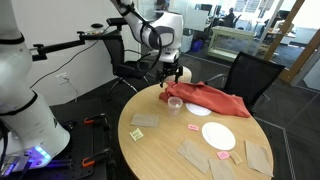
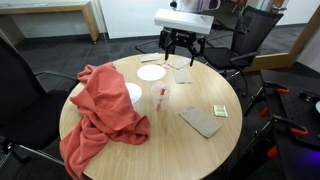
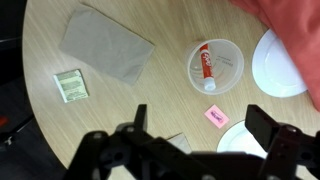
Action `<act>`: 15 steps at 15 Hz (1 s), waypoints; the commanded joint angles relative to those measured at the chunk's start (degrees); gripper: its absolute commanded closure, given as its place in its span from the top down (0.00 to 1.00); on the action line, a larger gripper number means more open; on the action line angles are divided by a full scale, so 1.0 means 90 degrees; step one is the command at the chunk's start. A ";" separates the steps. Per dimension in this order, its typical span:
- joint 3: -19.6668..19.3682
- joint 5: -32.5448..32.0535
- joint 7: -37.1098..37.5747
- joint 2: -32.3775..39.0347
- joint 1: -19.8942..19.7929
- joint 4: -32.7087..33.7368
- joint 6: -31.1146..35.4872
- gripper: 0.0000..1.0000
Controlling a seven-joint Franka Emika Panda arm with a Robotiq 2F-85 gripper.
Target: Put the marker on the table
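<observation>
The claw hangs released above the bench, its fingers spread wide with nothing between them. The marker is not yet on the wood. It leans inside a clear cup just ahead of the claw and roughly in line with the gap between the fingers; in an exterior view the cup stands below and slightly in front of the claw. The marker looks light and stiff, with a smooth round plastic barrel, so it will probably slip or roll under a loose pinch. The thin cup is likely to slide or tip if nudged. The best hold seems to be across the barrel near its upper end, clear of the cup wall. The barrel is red with a white band, but any print on it is too small to read. To one side of the claw, a small green packet carries marks that are just as illegible. A pink scrap lies between cup and claw.
</observation>
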 commanded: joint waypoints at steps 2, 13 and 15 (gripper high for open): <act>-0.0224 0.0084 -0.0065 -0.0007 0.0231 0.0014 -0.0009 1.00; -0.0730 -0.1061 0.0560 0.0658 0.0797 0.0353 0.0168 1.00; -0.0798 -0.1174 0.0611 0.0834 0.0873 0.0471 0.0238 0.96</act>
